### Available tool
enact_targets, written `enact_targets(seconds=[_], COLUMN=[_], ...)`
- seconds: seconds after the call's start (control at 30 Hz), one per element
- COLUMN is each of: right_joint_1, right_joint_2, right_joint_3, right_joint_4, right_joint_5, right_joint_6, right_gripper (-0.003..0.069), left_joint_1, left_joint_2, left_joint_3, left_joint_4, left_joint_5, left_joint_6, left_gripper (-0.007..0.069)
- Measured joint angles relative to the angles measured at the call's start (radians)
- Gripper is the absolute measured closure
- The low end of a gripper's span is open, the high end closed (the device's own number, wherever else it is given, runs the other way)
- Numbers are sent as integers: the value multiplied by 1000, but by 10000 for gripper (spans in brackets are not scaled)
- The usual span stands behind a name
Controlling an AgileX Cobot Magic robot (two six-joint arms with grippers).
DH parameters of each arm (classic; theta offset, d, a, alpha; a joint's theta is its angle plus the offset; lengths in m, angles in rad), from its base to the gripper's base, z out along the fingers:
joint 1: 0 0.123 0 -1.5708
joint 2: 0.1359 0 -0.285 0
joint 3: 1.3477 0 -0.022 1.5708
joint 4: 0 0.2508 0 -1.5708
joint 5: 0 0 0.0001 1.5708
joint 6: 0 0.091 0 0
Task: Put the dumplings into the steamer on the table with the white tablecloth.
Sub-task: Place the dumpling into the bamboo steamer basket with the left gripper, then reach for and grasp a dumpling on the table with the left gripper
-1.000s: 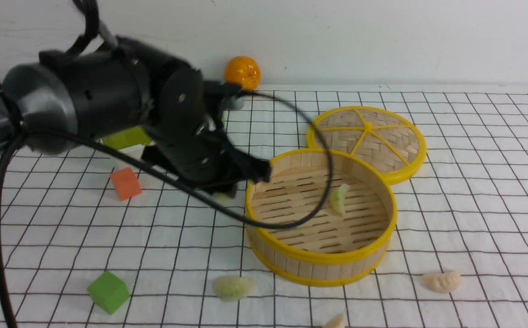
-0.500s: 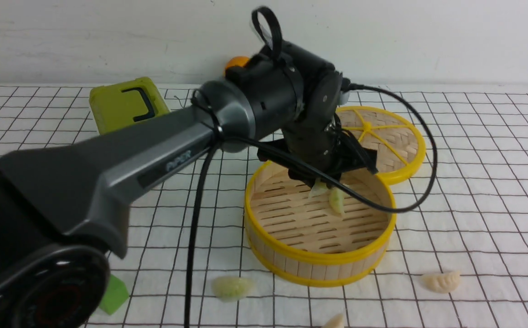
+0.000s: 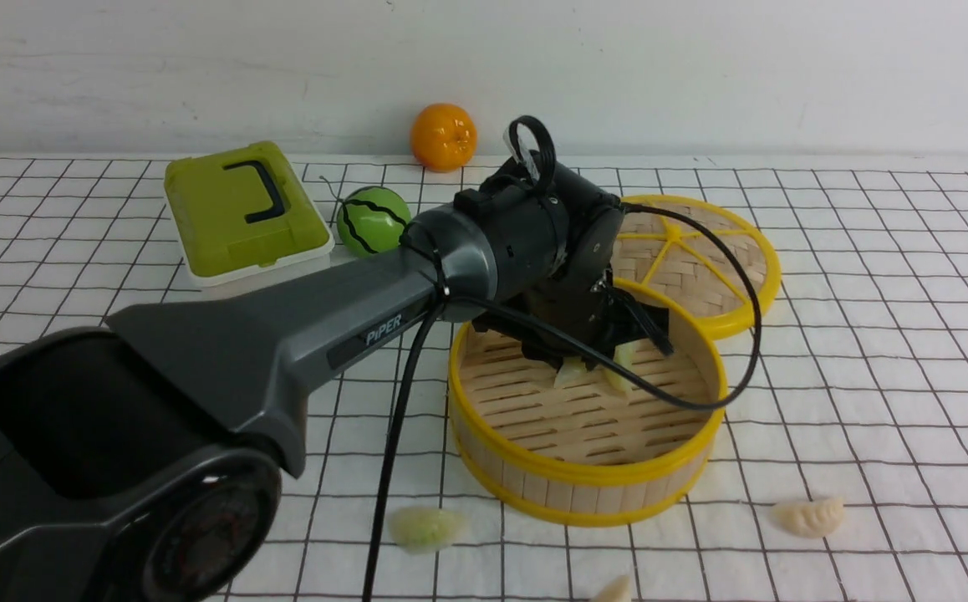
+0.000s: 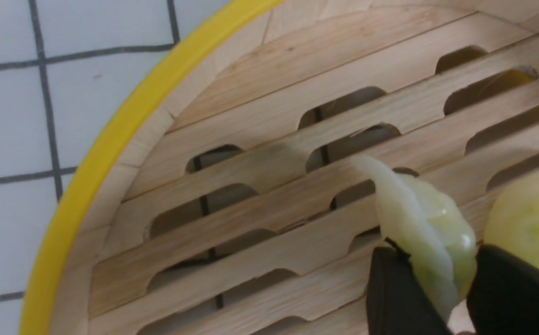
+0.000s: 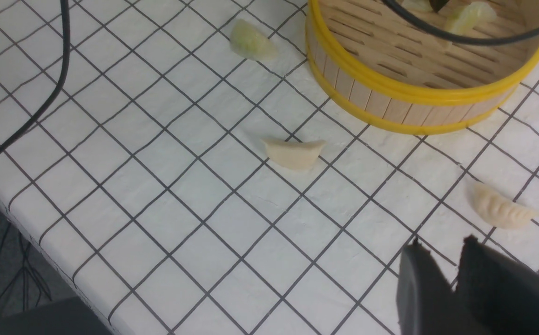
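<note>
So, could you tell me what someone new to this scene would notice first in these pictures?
The dark left arm stretches diagonally across the front view, its left gripper low inside the yellow-rimmed steamer with a pale green dumpling between its fingers. Nearer the robot, a loose green dumpling, a cream dumpling and a second cream dumpling lie on the gridded cloth.

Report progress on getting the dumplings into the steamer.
Done: the first green dumpling lies in the steamer. In hand: the left gripper holds the second green dumpling low over the slats. Left on the tablecloth: the third green dumpling, one cream-white dumpling, the other cream-white dumpling.
</note>
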State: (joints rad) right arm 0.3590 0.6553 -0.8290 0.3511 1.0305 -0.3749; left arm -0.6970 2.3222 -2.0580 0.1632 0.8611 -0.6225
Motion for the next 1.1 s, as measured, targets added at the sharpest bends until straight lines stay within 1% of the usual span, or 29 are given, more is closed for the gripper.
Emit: enact_targets(seconds=[0.07, 0.1, 0.13, 0.2, 0.23, 0.3, 0.33, 0.37, 0.43, 0.47, 0.57, 0.67, 0.73, 0.8, 0.83, 0.87, 0.93, 1.1], right_joint_1=[0, 0, 0, 0, 0, 0, 0, 0, 0, 0, 0, 0, 0, 0, 0, 0, 0, 0], right_joint_2=[0, 0, 0, 0, 0, 0, 0, 0, 0, 0, 0, 0, 0, 0, 0, 0, 0, 0], right_joint_3=[0, 0, 0, 0, 0, 0, 0, 0, 0, 0, 0, 0, 0, 0, 0, 0, 0, 0], right_joint_4=[-6, -8, -9, -9, -9, -9, -9, -9, -9, -9, -9, -10, -8, -7, -7, -7, -6, -6], right_joint_5=[0, 0, 0, 0, 0, 0, 0, 0, 1, 1, 2, 3, 3, 3, 3, 3, 3, 3], right_joint_6=[0, 0, 0, 0, 0, 0, 0, 0, 0, 0, 0, 0, 0, 0, 0, 0, 0, 0], right_gripper=[529, 528, 528, 524, 524, 522, 521, 520, 519, 519, 519, 519, 518, 517, 517, 515, 513, 512], left_joint_1=[0, 0, 0, 0, 0, -8, -13, -17, -43, -49, -63, -63, -62, -62, -62, -62, -62, -62], left_joint_2=[0, -1, -2, -15, -16, -63, -91, -97, -176, -205, -305, -415, -506, -581, -581, -627, -670, -682], left_joint_3=[0, -1, -2, -20, -22, -47, -51, -52, -58, -53, 0, 115, 257, 407, 407, 514, 645, 811], left_joint_4=[1, 1, 1, -3, -3, -16, -18, -20, -33, -39, -65, -68, -50, -47, -47, -47, -47, -43], left_joint_5=[9, 30, 35, 122, 130, 244, 285, 293, 352, 359, 367, 370, 371, 346, 342, 305, 232, 86], left_joint_6=[0, 0, 0, 4, 6, 95, 137, 157, 259, 279, 305, 315, 341, 369, 371, 377, 379, 392], left_gripper=[317, 266, 260, 188, 184, 154, 152, 151, 151, 151, 151, 151, 151, 149, 149, 149, 149, 148])
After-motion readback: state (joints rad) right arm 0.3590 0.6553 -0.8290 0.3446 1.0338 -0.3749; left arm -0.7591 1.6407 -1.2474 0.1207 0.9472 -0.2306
